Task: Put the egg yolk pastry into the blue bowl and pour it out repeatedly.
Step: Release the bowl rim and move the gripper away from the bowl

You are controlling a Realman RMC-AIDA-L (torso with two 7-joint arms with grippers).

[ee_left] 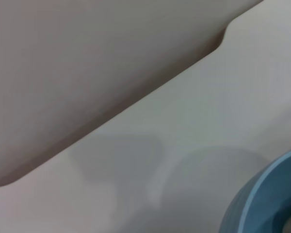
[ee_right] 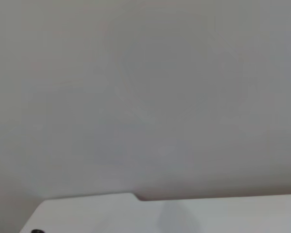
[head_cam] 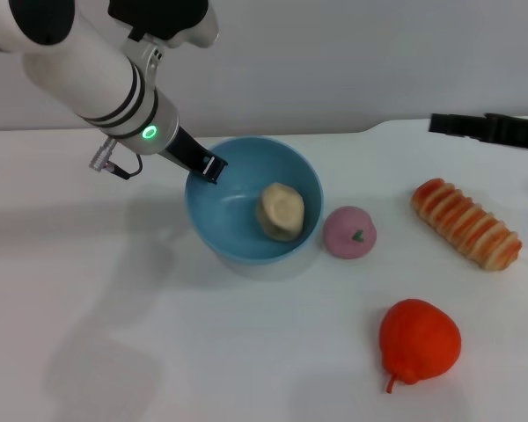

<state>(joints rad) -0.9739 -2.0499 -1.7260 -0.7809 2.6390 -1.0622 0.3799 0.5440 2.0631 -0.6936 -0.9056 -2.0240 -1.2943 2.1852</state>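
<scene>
**Pastry in the bowl, left end effector on the rim**

The egg yolk pastry (head_cam: 281, 211) lies inside the blue bowl (head_cam: 246, 246), toward its 3 o'clock wall. The left end effector (head_cam: 211, 167) appears clamped on the rim at 10 o'clock. The right end effector (head_cam: 444, 124) is parked far off at 2 o'clock; whether its fingers are apart I cannot tell. With so narrow a hold, the bowl could slip when tipped, and the pastry might roll into the pink ball (head_cam: 350, 232) just beside the bowl on the worktop (head_cam: 114, 352).

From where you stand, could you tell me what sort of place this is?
Probably a robot test bench, not a kitchen: a bare white table, a plain wall, and toy-like food, an egg yolk pastry in a blue bowl.
</scene>
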